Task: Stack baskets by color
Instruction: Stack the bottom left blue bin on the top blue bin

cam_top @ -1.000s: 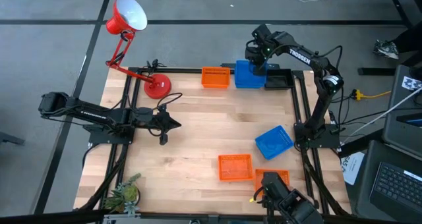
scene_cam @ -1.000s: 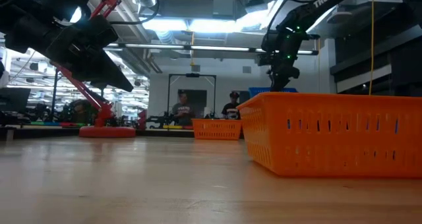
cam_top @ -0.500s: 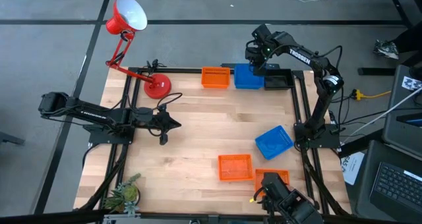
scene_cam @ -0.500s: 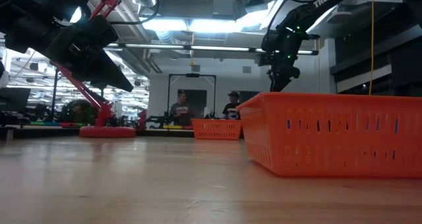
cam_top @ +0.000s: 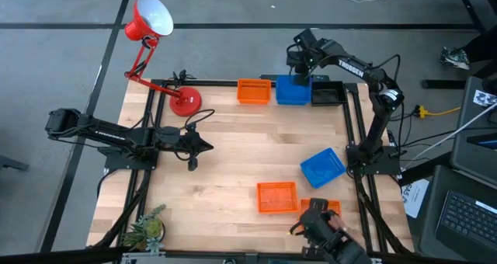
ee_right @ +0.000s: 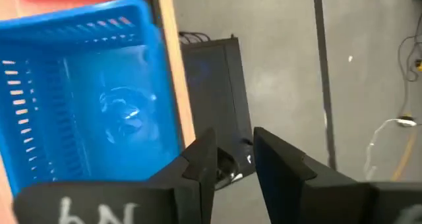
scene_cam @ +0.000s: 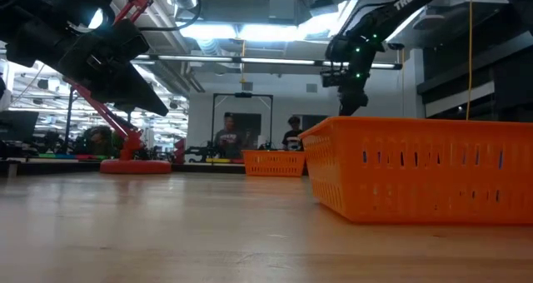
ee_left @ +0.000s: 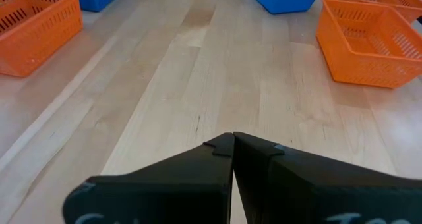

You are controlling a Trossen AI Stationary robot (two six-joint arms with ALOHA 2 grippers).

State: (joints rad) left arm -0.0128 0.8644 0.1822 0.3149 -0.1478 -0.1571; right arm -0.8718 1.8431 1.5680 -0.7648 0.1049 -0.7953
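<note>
High view: right gripper (cam_top: 299, 64) hovers over the far edge of the blue basket (cam_top: 293, 91) at upper centre-right, jaws parted, gripping nothing. That basket sits square to the tabletop (cam_top: 233, 147) edge, between an orange basket (cam_top: 254, 91) on its left and a black basket (cam_top: 327, 93) on its right. A second blue basket (cam_top: 322, 167) lies rotated at right of centre, long axis diagonal. Two more orange baskets at lower centre: one (cam_top: 276, 197) square with its long axis left-right, another (cam_top: 330, 208) at its lower right, partly hidden by a dark robot arm. Left gripper (cam_top: 194, 146) waits centre-left, closed and empty. Red desk lamp (cam_top: 155, 39) upper left. Low view: near orange basket (scene_cam: 416, 168) fills the right. Left wrist: jaws shut. Right wrist: blue basket below, fingers (ee_right: 201, 159) apart.
</note>
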